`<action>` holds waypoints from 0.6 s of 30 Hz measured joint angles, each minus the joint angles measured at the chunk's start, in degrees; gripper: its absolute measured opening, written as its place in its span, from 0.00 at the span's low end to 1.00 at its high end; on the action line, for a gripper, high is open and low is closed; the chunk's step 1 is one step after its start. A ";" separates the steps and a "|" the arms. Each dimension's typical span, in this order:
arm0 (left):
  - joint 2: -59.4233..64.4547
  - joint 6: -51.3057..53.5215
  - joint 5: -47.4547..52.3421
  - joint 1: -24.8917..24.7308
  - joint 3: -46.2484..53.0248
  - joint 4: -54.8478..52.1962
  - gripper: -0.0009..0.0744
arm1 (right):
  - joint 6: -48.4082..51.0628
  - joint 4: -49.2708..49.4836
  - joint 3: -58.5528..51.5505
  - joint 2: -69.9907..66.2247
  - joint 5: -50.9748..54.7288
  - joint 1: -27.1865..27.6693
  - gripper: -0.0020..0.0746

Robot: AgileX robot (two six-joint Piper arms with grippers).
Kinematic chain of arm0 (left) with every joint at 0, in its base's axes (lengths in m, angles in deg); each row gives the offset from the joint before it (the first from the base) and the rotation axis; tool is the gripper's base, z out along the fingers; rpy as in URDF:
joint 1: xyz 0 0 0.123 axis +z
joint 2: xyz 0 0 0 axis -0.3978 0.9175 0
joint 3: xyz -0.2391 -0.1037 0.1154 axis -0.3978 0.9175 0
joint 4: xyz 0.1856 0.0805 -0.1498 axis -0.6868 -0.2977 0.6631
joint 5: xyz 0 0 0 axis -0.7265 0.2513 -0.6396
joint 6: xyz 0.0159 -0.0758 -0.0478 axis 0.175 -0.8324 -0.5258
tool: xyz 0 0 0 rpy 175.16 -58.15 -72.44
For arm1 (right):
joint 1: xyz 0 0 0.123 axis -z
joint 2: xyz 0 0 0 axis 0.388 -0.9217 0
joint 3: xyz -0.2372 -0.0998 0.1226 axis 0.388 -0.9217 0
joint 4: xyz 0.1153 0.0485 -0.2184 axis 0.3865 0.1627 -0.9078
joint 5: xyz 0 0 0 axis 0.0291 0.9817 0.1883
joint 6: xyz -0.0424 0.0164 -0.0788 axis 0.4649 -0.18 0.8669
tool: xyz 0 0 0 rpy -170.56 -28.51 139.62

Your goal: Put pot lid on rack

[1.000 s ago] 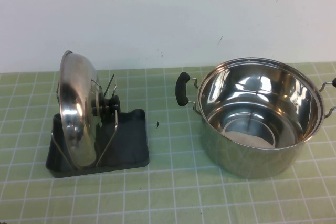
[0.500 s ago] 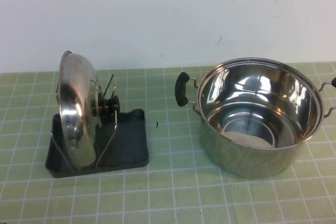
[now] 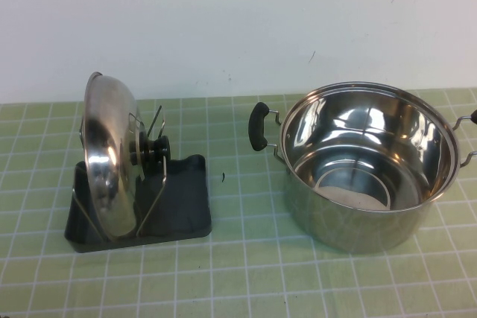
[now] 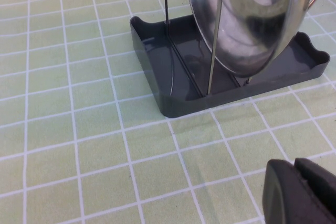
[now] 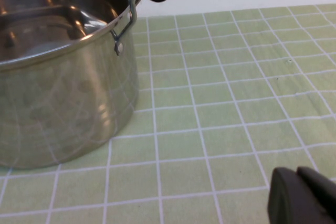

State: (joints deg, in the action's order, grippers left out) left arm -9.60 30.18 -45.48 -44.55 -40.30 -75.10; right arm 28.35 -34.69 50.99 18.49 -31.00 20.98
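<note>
The shiny steel pot lid (image 3: 110, 158) stands on edge in the dark grey rack (image 3: 182, 210) at the left, leaning on the silver wire prongs, its black knob (image 3: 153, 148) facing right. In the left wrist view the lid (image 4: 252, 24) rests in the rack (image 4: 157, 72) between the prongs. My left gripper (image 4: 296, 169) is shut and empty, low over the mat, apart from the rack. My right gripper (image 5: 298, 174) is shut and empty, over the mat beside the pot. Neither gripper shows in the high view.
A deep steel pot (image 3: 365, 165) with black-tipped handles stands open at the right; it also shows in the right wrist view (image 5: 58, 77). The table has a green checked mat (image 3: 246, 273), with a white wall behind.
</note>
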 joint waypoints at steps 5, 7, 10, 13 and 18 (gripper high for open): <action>0.00 0.28 -1.95 0.00 1.03 1.21 0.01 | -0.11 0.00 0.00 0.00 0.00 0.00 0.02; 0.00 1.79 -3.41 0.98 1.81 4.65 0.01 | -0.11 -0.09 0.00 0.00 0.00 0.00 0.02; 0.00 5.53 -6.18 4.44 3.31 8.20 0.01 | -0.11 -0.13 0.00 0.00 0.00 0.00 0.02; 0.00 9.94 -10.79 9.52 6.05 9.87 0.01 | -0.11 -0.22 0.00 0.00 0.00 0.00 0.02; -0.13 16.86 -18.26 18.24 10.75 13.72 0.01 | -0.11 -0.26 0.00 0.00 0.00 0.00 0.02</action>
State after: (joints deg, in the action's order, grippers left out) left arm -9.72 47.04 -63.74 -26.31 -29.55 -61.37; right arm 28.24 -34.95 50.99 18.49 -31.00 20.98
